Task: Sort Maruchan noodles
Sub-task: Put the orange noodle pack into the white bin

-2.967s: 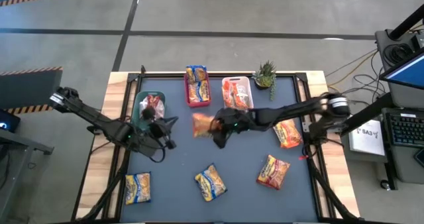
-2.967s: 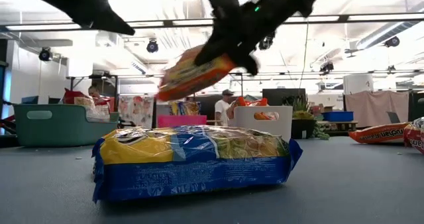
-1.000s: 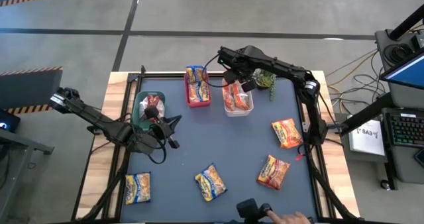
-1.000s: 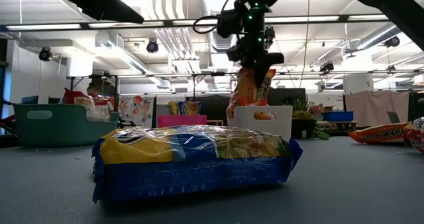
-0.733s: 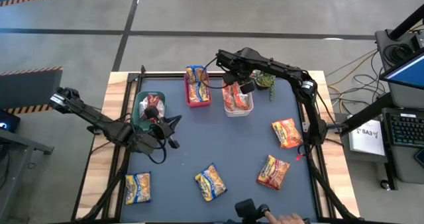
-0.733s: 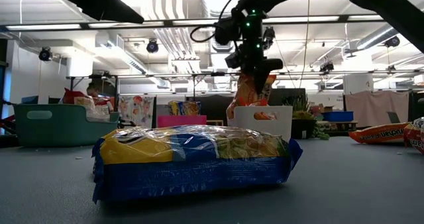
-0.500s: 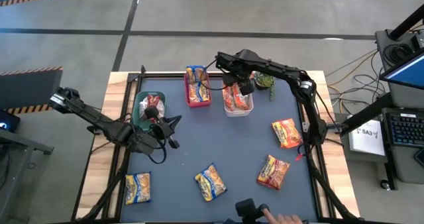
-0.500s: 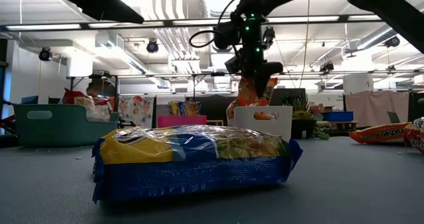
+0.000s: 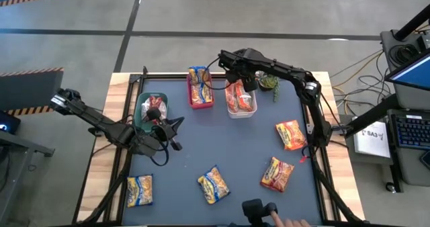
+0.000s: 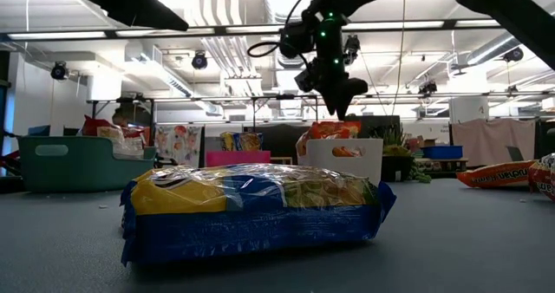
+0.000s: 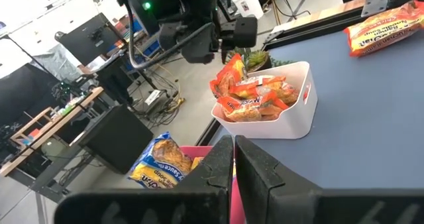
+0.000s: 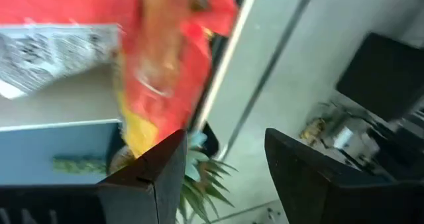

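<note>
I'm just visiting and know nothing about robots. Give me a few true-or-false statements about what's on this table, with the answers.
1. The right hand hangs above the white bin with its fingers apart. True.
2. The white bin is empty. False: it holds orange packets.
3. The right hand holds a packet. False: nothing is between its fingers; the packet lies in the bin below.
4. Two yellow-and-blue packets lie on the mat's near part. True: the second lies to its right.
5. The left hand rests shut near the green bin. True.
6. The red bin stands right of the white bin. False: it stands to its left.
</note>
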Available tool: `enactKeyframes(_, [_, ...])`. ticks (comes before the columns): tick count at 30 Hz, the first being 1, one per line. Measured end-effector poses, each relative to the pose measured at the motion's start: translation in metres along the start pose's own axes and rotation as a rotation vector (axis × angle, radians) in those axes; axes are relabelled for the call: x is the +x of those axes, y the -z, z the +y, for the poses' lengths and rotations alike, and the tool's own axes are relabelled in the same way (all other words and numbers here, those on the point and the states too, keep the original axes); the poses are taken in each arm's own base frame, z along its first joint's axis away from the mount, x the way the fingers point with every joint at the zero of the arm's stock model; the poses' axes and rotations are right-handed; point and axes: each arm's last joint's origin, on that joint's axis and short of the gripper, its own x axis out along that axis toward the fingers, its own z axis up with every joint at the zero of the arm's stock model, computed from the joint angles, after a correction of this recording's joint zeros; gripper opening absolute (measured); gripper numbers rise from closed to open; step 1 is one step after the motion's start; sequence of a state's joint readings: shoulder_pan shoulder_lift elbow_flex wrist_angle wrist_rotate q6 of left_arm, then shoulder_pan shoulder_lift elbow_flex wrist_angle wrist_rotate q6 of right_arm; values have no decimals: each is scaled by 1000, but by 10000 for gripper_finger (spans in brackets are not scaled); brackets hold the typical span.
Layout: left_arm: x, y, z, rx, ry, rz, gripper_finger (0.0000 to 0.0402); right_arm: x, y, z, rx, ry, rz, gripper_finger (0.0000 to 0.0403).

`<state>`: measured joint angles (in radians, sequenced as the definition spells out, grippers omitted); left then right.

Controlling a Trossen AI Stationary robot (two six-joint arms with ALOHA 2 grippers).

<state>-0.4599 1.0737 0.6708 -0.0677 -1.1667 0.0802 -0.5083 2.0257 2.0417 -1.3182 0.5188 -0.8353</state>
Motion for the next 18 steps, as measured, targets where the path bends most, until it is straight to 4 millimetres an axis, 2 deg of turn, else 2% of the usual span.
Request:
enactKeyframes(4, [0,0,0,-7,0,0,0,-15,7,-4,85,30,-23,188])
enactKeyframes(8, [0,0,0,-46,0,0,0,-42,18,-4,227,10,-123,167])
enactKeyframes(13, [0,1,-1,-119,24,1,0,-81,35,6,399,-184,-385,127])
enactKeyframes(18, [0,1,-4,-191,121,4,0,-114,42,27,447,-351,-623,83])
